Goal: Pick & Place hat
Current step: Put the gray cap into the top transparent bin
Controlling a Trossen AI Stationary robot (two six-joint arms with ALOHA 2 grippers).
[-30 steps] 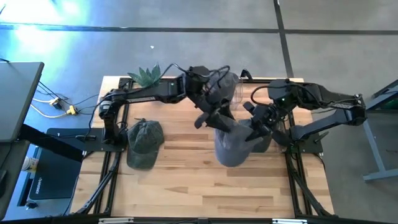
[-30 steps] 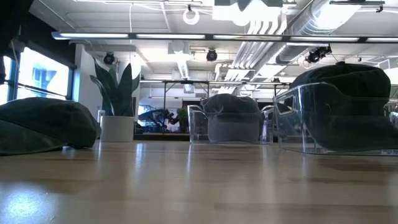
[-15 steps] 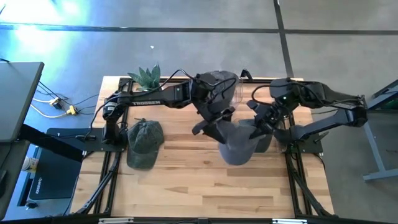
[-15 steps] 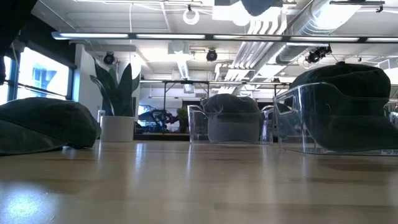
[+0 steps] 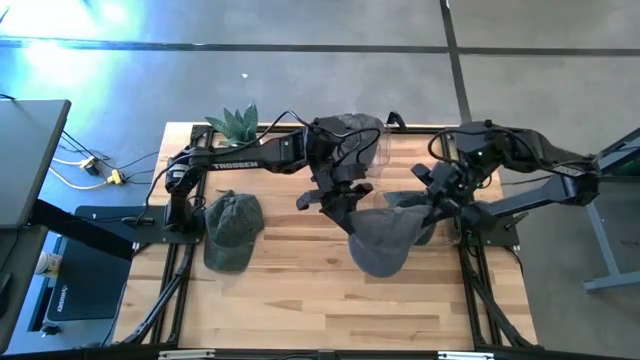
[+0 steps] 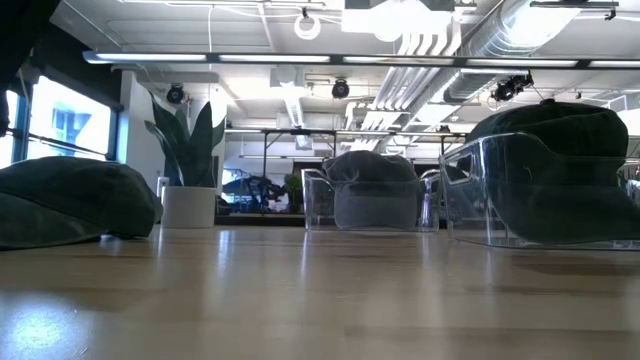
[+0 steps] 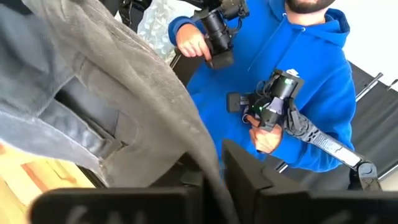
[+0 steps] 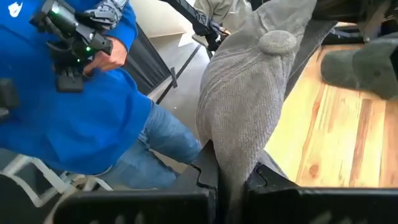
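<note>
A grey hat (image 5: pixel 385 240) hangs in the air over the table's middle right, between my two grippers. My left gripper (image 5: pixel 343 212) is shut on the hat's left side. My right gripper (image 5: pixel 432 203) is shut on its right side. In the right wrist view the hat's ribbed crown (image 8: pixel 249 93) and top button (image 8: pixel 277 42) show. The left wrist view shows the hat's inside (image 7: pixel 93 99). A green hat (image 5: pixel 230 228) lies on the table at the left, crown up. The low view does not show the grey hat. My left gripper pinches the hat's lower edge (image 7: pixel 208 163) between its two fingers, coming from the table's left side. The cloth runs up and away from the fingers, and the hat is clear of the table. My right gripper pinches the hat's cloth below the crown (image 8: pixel 233 163) between its two fingers, coming from the table's right side. The crown stretches away from the fingers toward the other gripper, clear of the table.
Two clear bins stand on the table, each with a dark hat in it, one (image 6: pixel 375 200) at the far middle and one (image 6: pixel 540 195) nearer, to the right. A potted plant (image 5: pixel 235 122) stands at the far left. A person in a blue hoodie (image 7: pixel 298 56) stands at the table's near side with hand controllers.
My left gripper has shut on the hat's left side and drawn a little toward the table's left edge. My right gripper has gone toward the right edge. The hat, which hung narrow and long, is now spread wider between the two grippers.
</note>
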